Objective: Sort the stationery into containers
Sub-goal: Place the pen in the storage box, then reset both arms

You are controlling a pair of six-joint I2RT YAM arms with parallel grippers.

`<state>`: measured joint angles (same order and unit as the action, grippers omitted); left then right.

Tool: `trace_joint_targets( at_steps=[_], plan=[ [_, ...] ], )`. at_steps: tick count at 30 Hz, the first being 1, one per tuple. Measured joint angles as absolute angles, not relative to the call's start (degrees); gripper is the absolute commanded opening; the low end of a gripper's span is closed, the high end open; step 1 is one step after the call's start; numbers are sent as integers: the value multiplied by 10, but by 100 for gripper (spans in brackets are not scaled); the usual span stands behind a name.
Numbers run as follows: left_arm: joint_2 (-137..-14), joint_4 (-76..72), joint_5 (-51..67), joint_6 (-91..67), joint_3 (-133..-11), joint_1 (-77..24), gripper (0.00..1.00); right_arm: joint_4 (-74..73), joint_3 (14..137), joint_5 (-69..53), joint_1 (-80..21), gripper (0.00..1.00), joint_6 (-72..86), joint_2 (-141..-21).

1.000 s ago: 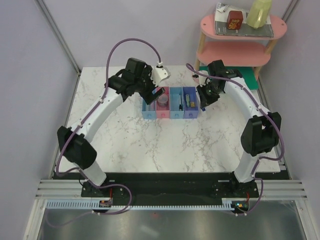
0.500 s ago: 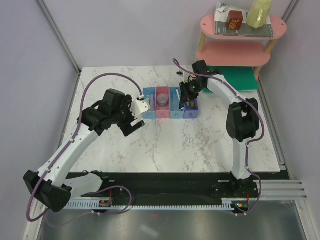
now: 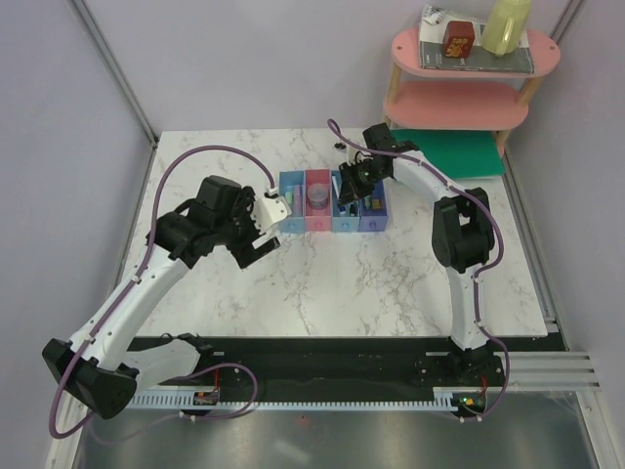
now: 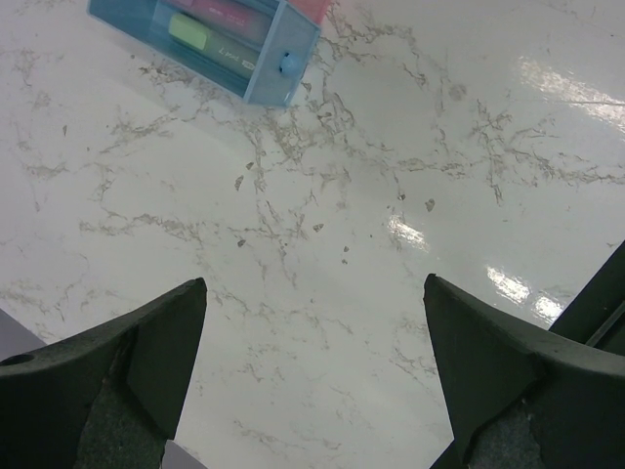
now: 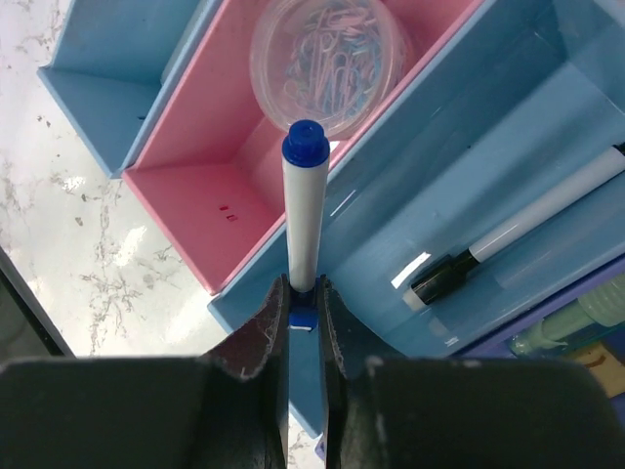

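Note:
The four joined bins stand mid-table: light blue (image 3: 290, 217), pink (image 3: 318, 219), light blue (image 3: 344, 219), purple (image 3: 372, 217). My right gripper (image 3: 350, 191) (image 5: 304, 293) is shut on the blue-and-white pen (image 5: 303, 210), held above the wall between the pink bin (image 5: 186, 166) and the second light blue bin (image 5: 469, 166). A round tub of clips (image 5: 327, 59) lies in the pink bin. A black-capped pen (image 5: 527, 230) lies in the light blue bin. My left gripper (image 3: 260, 234) (image 4: 312, 371) is open and empty over bare marble, near-left of the bins. A green stick (image 4: 187, 31) lies in the end bin (image 4: 269, 83).
A pink round tiered shelf (image 3: 469, 98) stands at the back right with a red box (image 3: 457, 39) and a yellow bottle (image 3: 506, 27) on top. A flat green board (image 3: 459, 151) lies beneath it. Bare marble table (image 3: 342, 283) lies in front of the bins.
My left gripper has pulled back from the bins to the near left. My right gripper has moved left from beside the purple bin to above the middle bins, pen in its grip.

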<state>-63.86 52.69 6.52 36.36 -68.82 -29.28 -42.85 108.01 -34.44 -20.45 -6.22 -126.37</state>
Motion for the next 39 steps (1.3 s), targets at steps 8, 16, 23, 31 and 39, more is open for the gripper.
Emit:
trace_joint_targets(
  at_steps=[8, 16, 23, 31, 39],
  plan=[
    [-651, 528, 66, 364, -689, -293, 99, -413, 1047, -333, -204, 33, -63, -1264],
    [-655, 531, 67, 364, -698, -293, 99, -411, 1046, -327, -205, 56, -72, -1251],
    [-665, 531, 79, 360, -706, -293, 100, -423, 1049, -305, -204, 98, -106, -1189],
    [-675, 532, 85, 312, -783, -289, 100, -474, 1046, -244, -204, 98, -200, -1013],
    [-665, 527, 142, 256, -836, -191, 100, -553, 933, -152, -191, 98, -278, -771]
  ],
)
